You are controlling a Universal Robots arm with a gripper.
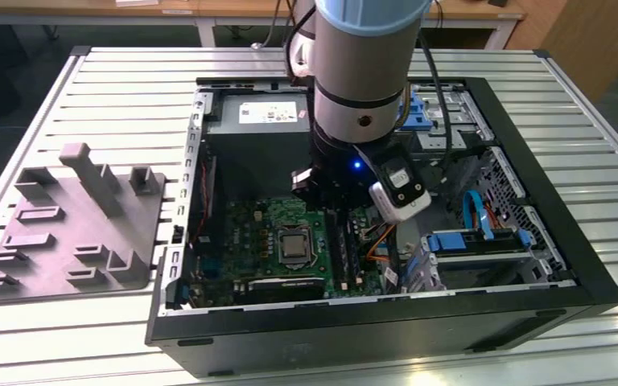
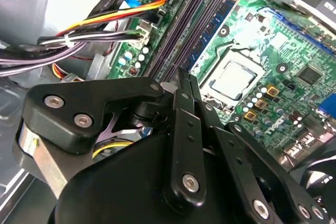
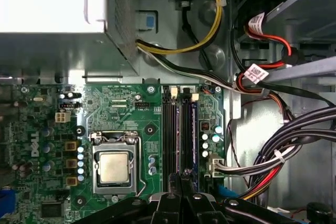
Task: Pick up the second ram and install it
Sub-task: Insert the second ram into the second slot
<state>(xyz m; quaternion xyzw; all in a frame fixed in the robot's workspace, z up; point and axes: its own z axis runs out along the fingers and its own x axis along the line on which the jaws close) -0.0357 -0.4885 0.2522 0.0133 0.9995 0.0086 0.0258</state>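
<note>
Ram [image 3: 186, 132] is sitting edge-on beside the CPU [image 3: 114, 167], long axis running along the slots; gripper [image 3: 182, 178] fingers are closing together over its end, prob. touching.

Green motherboard [image 3: 131, 103], black slot rails [image 3: 169, 135], silver CPU [image 3: 114, 167], yellow-orange-red cables [image 2: 113, 17] (blue drive caddy [image 1: 479, 240] too).

Arm [image 1: 360, 72]: grey tube, light-blue cap, lit blue LED near wrist, white camera pod beside it; black gripper [image 2: 184, 85] linkage with silver screws.
</note>
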